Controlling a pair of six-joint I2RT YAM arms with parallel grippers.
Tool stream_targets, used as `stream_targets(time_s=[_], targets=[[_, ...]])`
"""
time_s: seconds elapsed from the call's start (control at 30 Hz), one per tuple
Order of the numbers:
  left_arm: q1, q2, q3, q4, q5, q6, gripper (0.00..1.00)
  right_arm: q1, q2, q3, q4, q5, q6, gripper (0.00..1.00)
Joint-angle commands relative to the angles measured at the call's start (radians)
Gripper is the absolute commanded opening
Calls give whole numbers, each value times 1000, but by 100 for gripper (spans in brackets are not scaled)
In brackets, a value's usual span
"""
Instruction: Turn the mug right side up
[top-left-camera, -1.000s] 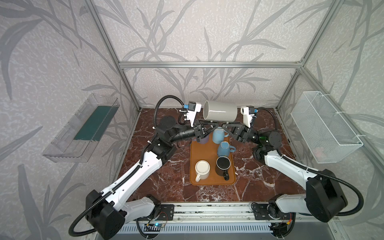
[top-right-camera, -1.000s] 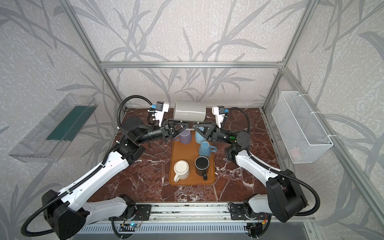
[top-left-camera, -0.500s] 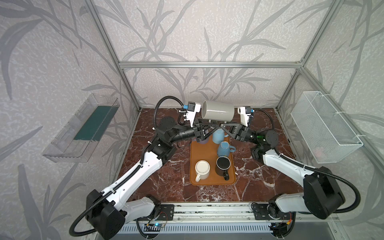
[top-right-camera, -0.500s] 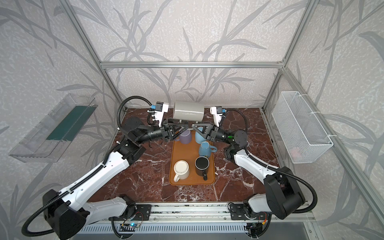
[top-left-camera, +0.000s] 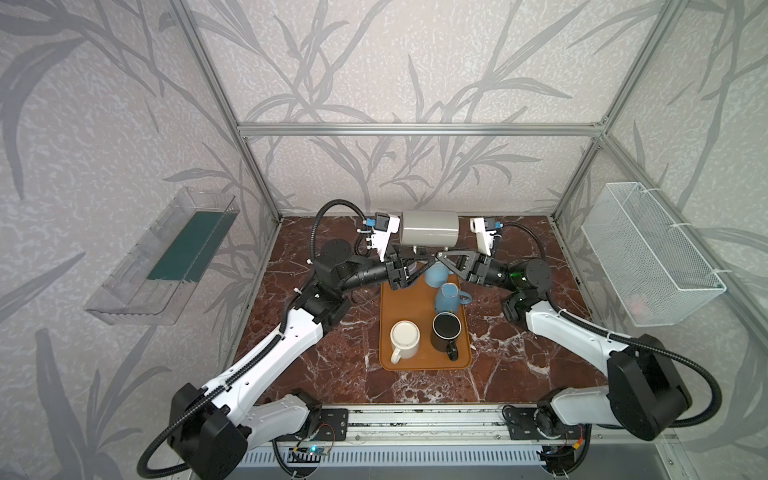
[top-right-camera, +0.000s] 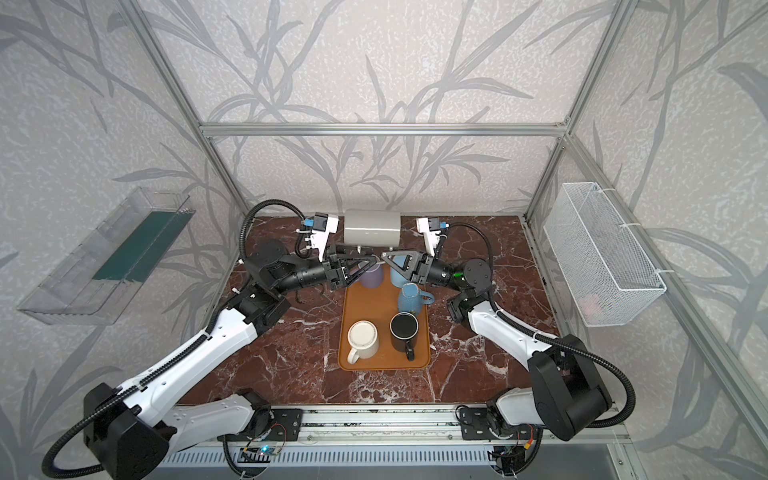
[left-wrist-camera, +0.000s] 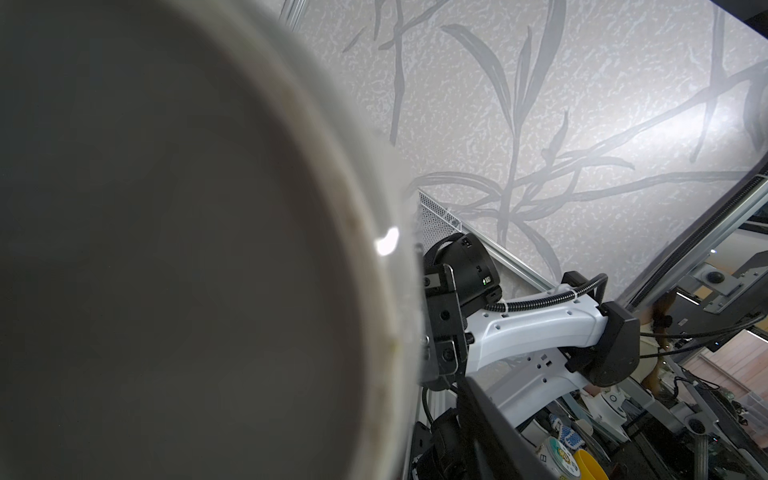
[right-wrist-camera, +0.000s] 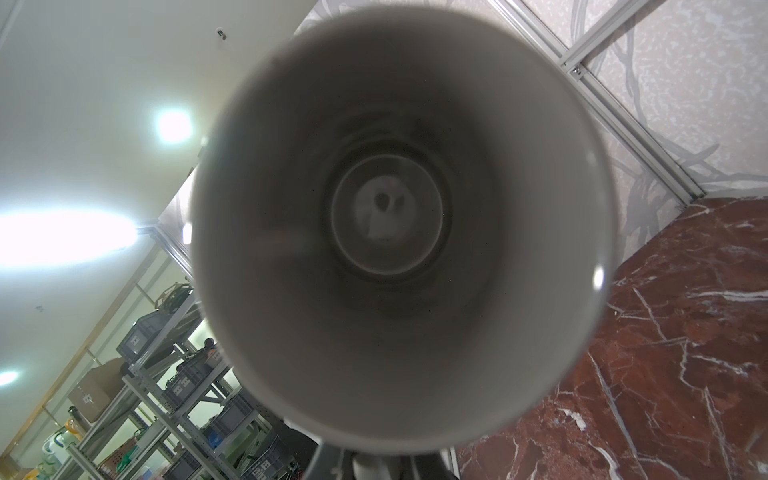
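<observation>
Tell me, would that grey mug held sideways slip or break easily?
Probably slippery: the grey mug shows glossy glints. Likely brittle ceramic: a fall onto the marble tabletop could chip it. On its side, it might roll.

This is a robotics lab, with a test cell built from an aluminium frame (top-left-camera: 415, 129) and leaf-patterned wall panels (top-left-camera: 374, 62). Two robot arms (top-left-camera: 282, 349) are mounted on a rail (top-left-camera: 415, 419) at its front edge. Beyond the cell stand metal shelves (right-wrist-camera: 166, 399) stacked with storage crates (right-wrist-camera: 143, 332) under ceiling lights (right-wrist-camera: 172, 124).
</observation>
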Motion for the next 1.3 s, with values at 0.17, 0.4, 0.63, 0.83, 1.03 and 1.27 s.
stream_targets(time_s=[0.17,0.4,0.63,0.83,1.03,1.27], targets=[[11,-40,-38,5,-5,22,60,35,-74,-66,-14,0,-57,0],[15,-21,-49,-6,-4,25,60,48,-120,-75,-145,29,-118,0],[20,-31,-75,-37,-28,41,60,49,-174,-85,-261,68,-180,0],[25,-32,-82,-60,-40,54,60,49,-170,-79,-277,76,-184,0],[30,-36,-88,-78,-44,63,60,49,-160,-83,-258,81,-177,0],[35,-59,-99,-115,-59,84,60,49,-160,-85,-259,88,-183,0]])
